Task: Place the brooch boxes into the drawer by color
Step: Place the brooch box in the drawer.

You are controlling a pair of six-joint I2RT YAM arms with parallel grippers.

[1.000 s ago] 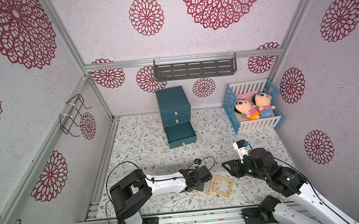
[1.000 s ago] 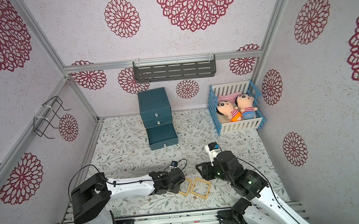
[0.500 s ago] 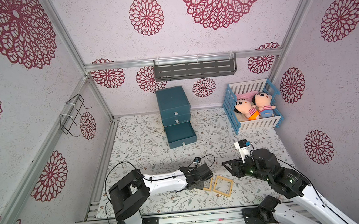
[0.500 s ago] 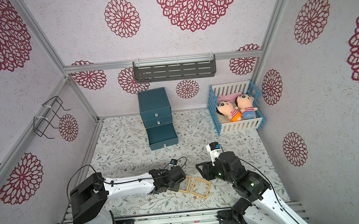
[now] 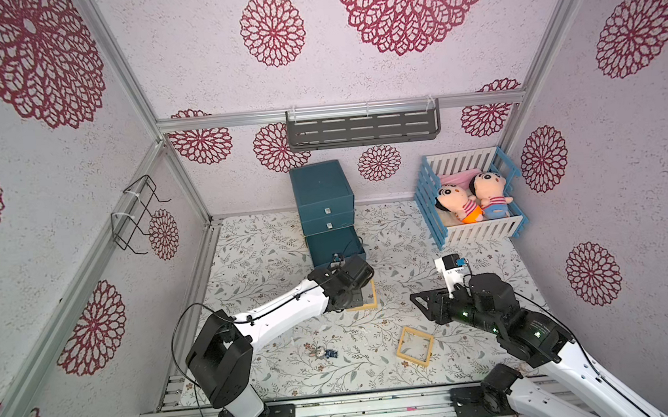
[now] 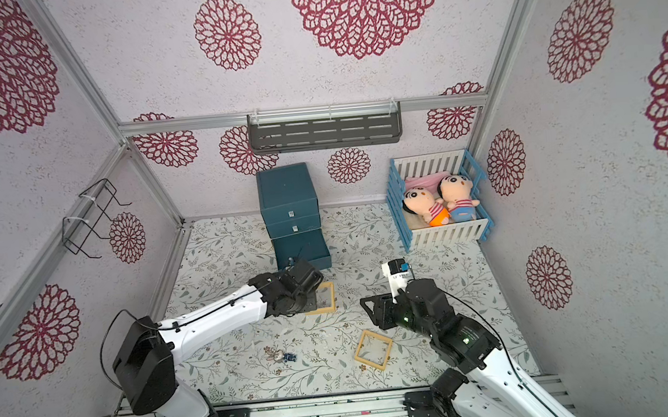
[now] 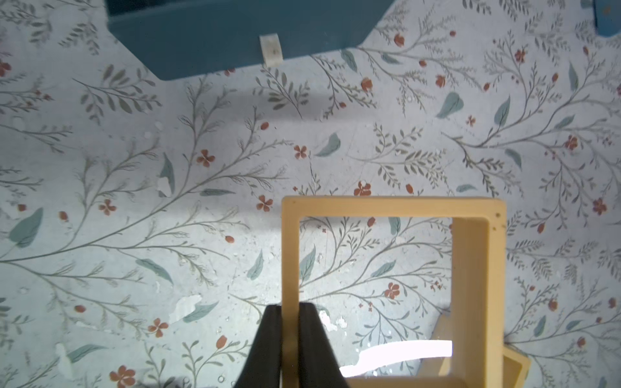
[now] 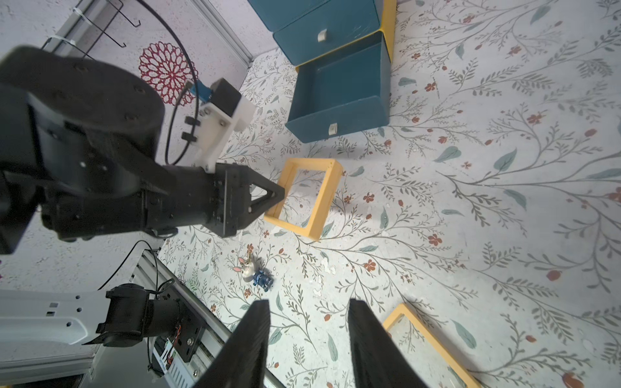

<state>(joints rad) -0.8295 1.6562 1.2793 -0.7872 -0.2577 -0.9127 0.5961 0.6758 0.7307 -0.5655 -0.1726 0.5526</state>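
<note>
Left wrist: my left gripper (image 7: 290, 310) pinches one thin side of a yellow box (image 7: 389, 206), with the open drawer (image 7: 235, 43) just ahead. Right wrist: my right gripper (image 8: 309, 304) is spread, empty. Both top views: the box hangs off-centre by the drawer, so it might twist and snag the rim.

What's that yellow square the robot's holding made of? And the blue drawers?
Yellow box: likely matte plastic, smooth moulded edges; its middle looks like clear film, floor pattern showing through. Drawers: dull teal, maybe covered card or plastic; can't tell.

Apparently no legible text anywhere.
</note>
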